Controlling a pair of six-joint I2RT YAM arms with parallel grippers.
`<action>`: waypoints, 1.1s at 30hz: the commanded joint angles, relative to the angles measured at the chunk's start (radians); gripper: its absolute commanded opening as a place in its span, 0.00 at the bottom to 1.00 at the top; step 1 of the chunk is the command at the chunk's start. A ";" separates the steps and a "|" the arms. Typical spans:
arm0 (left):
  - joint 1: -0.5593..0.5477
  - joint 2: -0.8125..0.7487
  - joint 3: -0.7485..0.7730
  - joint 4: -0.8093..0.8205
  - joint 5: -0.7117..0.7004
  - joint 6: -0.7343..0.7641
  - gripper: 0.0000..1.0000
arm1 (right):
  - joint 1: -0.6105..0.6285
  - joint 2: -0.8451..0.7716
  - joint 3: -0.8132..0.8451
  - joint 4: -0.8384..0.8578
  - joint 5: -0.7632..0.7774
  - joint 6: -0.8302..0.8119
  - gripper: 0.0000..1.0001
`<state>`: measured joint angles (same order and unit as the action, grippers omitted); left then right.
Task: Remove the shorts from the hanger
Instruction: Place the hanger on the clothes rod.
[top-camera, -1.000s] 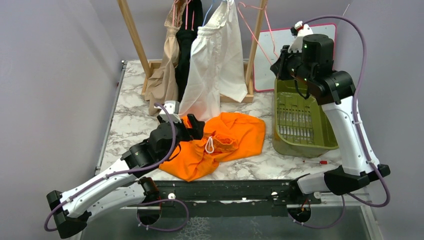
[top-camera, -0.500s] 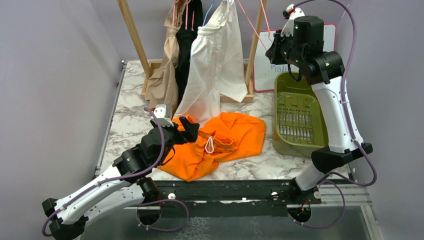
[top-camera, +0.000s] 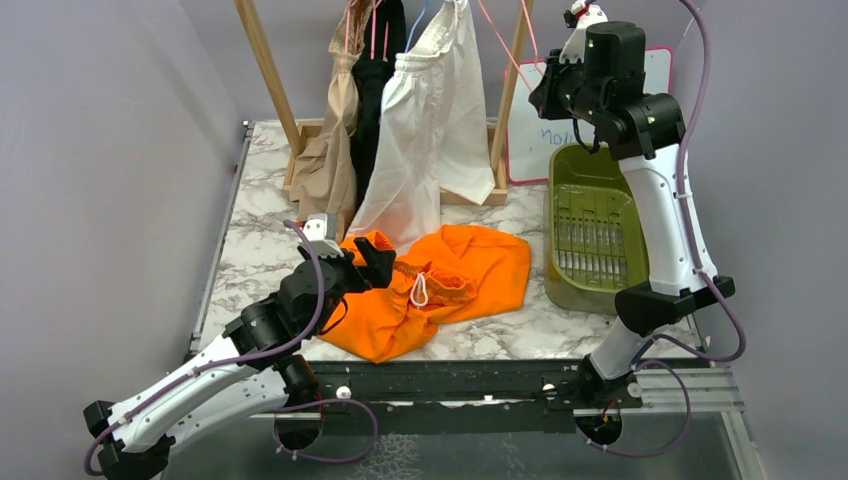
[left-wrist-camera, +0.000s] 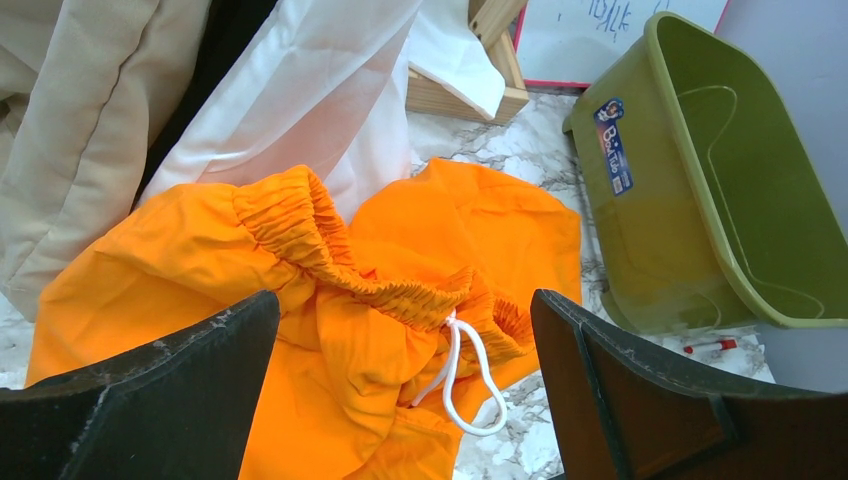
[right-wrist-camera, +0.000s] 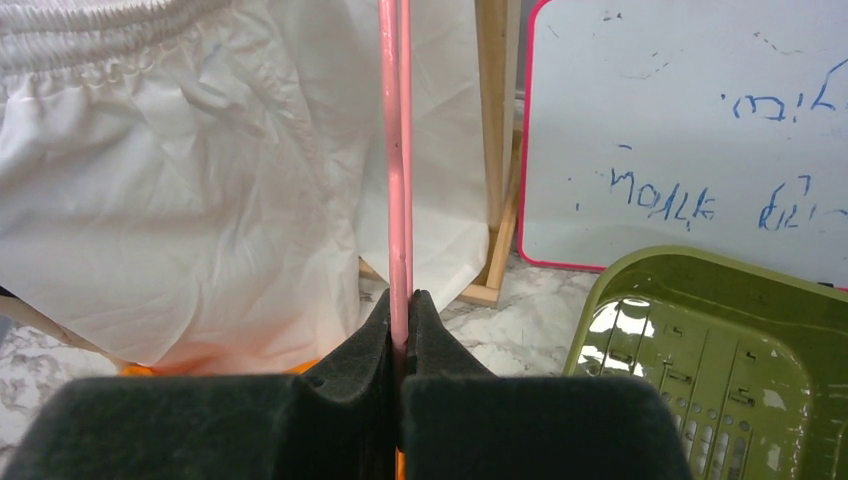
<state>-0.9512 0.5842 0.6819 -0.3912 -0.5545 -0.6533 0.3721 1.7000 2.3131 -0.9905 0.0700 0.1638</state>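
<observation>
The orange shorts (top-camera: 450, 280) (left-wrist-camera: 400, 260) lie crumpled on the marble table, white drawstring showing. My left gripper (top-camera: 365, 262) (left-wrist-camera: 405, 330) hovers open over their left edge with nothing between its fingers. Cream-white shorts (top-camera: 432, 130) (right-wrist-camera: 180, 180), black shorts (top-camera: 375, 100) and tan shorts (top-camera: 330, 150) hang on hangers from the wooden rack (top-camera: 262, 60). My right gripper (top-camera: 548, 95) (right-wrist-camera: 403, 300) is raised by the rack's right post, shut on a bare pink hanger (right-wrist-camera: 401, 150) whose thin bar runs up from between the fingers.
A green plastic basket (top-camera: 600, 230) (left-wrist-camera: 700, 180) stands at the right of the table. A pink-framed whiteboard (top-camera: 525, 140) (right-wrist-camera: 680, 130) leans behind it. A small red-capped marker (left-wrist-camera: 708, 346) lies in front of the basket. The rack's base sits at the table's back.
The right arm has risen and swung back toward the rack with the pink hanger in its grip. The left gripper has pulled back slightly from the orange shorts, still open.
</observation>
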 joint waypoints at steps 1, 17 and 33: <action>-0.003 -0.004 0.004 0.010 -0.013 -0.009 0.99 | 0.003 0.011 0.000 -0.013 0.021 -0.009 0.01; -0.003 0.014 0.013 0.011 0.016 -0.023 0.99 | 0.004 0.006 -0.012 -0.033 0.041 -0.023 0.08; -0.003 0.082 0.035 -0.065 0.016 -0.005 0.99 | 0.004 -0.514 -0.736 0.303 -0.071 -0.006 0.65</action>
<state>-0.9512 0.6388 0.6823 -0.4042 -0.5385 -0.6708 0.3721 1.3617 1.7729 -0.8532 0.0349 0.1558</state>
